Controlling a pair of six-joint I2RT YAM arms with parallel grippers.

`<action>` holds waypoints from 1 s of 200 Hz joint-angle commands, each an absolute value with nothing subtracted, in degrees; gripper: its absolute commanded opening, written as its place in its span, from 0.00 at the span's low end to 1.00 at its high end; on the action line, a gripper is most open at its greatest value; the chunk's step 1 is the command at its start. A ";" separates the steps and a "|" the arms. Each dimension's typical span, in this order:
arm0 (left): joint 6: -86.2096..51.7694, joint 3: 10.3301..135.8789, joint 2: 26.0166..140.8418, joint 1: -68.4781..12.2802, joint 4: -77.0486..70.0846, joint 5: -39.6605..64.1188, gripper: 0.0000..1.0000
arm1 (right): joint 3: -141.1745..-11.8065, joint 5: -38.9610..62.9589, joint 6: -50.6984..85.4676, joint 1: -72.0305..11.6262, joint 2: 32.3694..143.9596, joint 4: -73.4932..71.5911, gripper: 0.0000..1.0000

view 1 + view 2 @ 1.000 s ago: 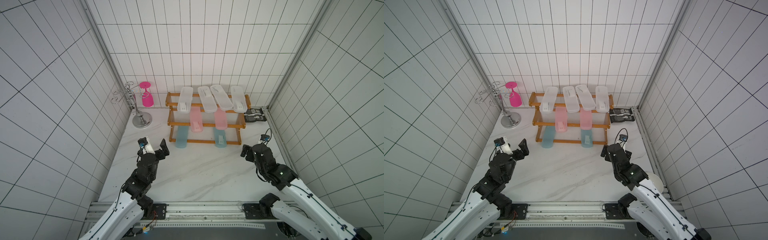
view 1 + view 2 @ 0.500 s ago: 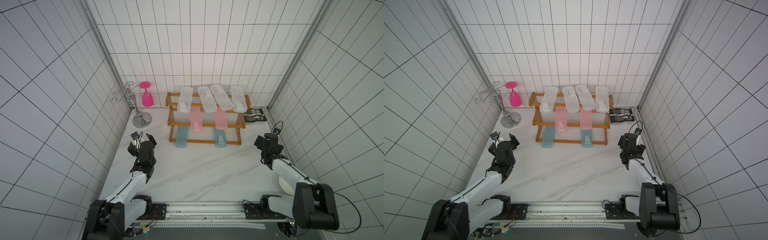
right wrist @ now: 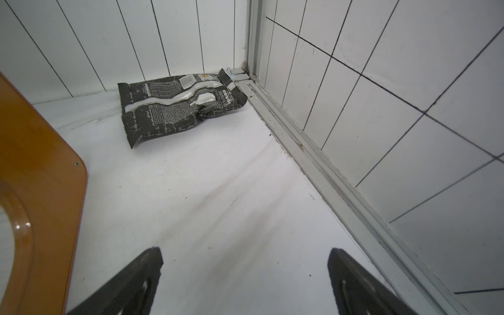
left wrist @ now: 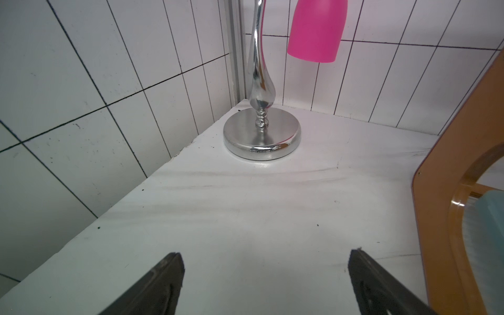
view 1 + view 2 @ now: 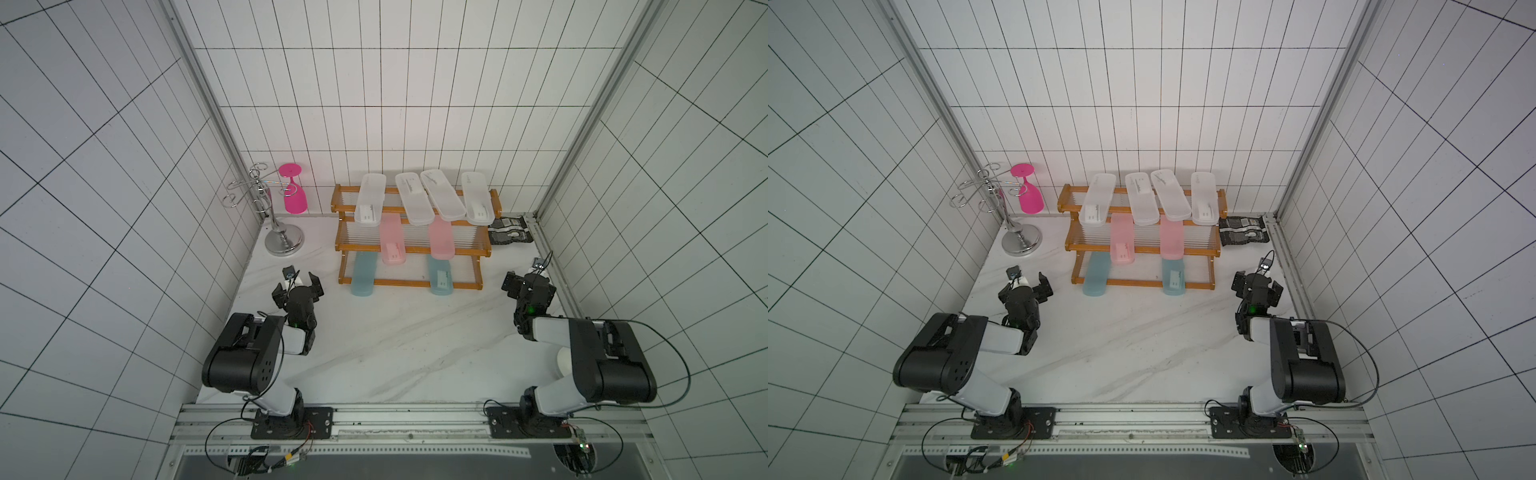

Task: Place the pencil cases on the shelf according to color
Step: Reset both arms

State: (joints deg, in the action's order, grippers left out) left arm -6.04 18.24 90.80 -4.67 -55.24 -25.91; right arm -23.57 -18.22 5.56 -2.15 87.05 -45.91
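The shelf stands against the back wall in both top views. Several white pencil cases lie across its top tier. Two pink ones rest on the middle tier and two teal ones on the bottom tier. My left gripper hovers open and empty over the table, left of the shelf's side panel. My right gripper is open and empty to the right of the shelf's other side panel.
A silver wire stand with a pink glass hanging on it fills the back left corner. A black packet lies in the back right corner. A white bowl sits mostly hidden behind the right arm.
Both arms have folded back, their elbows now raised over their bases. The right gripper has drifted toward the right wall. Both grippers stay open and the cases have not moved.
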 commanded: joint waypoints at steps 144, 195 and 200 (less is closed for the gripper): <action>-6.55 25.83 89.63 0.00 -44.39 -12.60 0.98 | -23.20 -15.03 4.04 -0.98 88.01 -49.31 0.99; -6.51 25.76 89.65 0.00 -44.39 -12.65 0.98 | -23.20 -15.03 4.04 -1.02 88.07 -49.30 0.99; -6.51 25.80 89.65 -0.01 -44.45 -12.66 0.98 | -23.20 -15.01 4.04 -1.01 88.04 -49.31 0.99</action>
